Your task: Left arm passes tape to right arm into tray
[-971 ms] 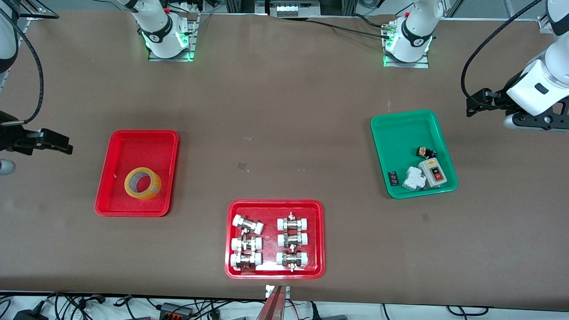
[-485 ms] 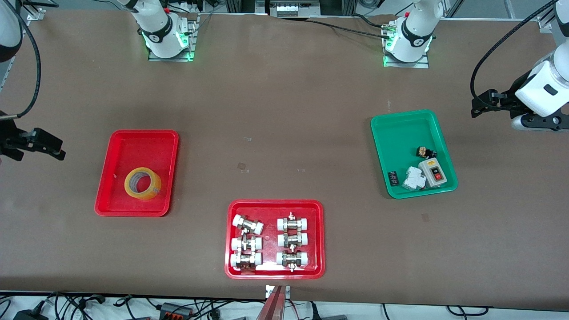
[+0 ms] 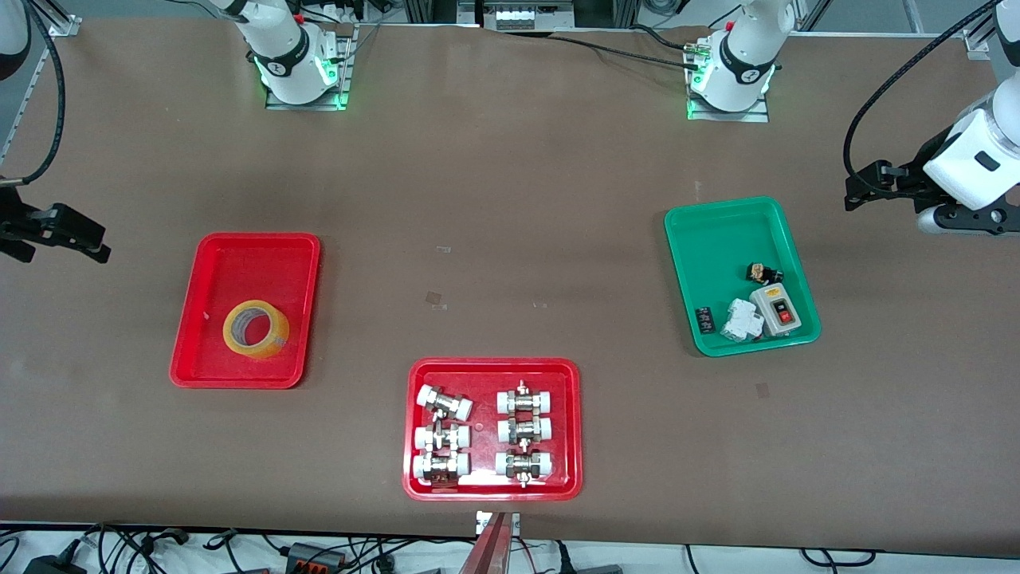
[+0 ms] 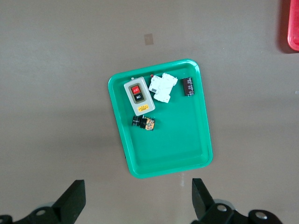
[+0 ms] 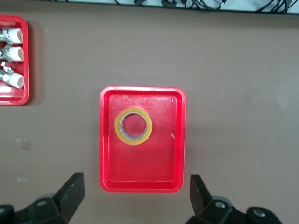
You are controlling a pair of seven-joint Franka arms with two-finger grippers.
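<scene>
The yellow-amber tape [image 3: 255, 329] lies flat in the shallow red tray [image 3: 239, 255], toward the right arm's end of the table. It also shows in the right wrist view [image 5: 133, 126], inside the tray [image 5: 140, 185]. My right gripper [image 3: 80, 235] hangs open and empty above the bare table beside that tray; its open fingers [image 5: 72, 192] frame the tray's edge. My left gripper [image 3: 859, 187] is open and empty above the table beside the green tray, at the left arm's end. In the left wrist view its fingers [image 4: 74, 198] stand wide apart.
A green tray [image 3: 721, 207] holds a grey switch box [image 3: 774, 307], a white breaker and small black parts; it also shows in the left wrist view [image 4: 173, 149]. A red tray [image 3: 492, 364] of metal-and-white pipe fittings sits nearest the front camera.
The right gripper has drawn away from the red tray, upward in the front view. The left gripper has barely moved. The tape has not moved.
</scene>
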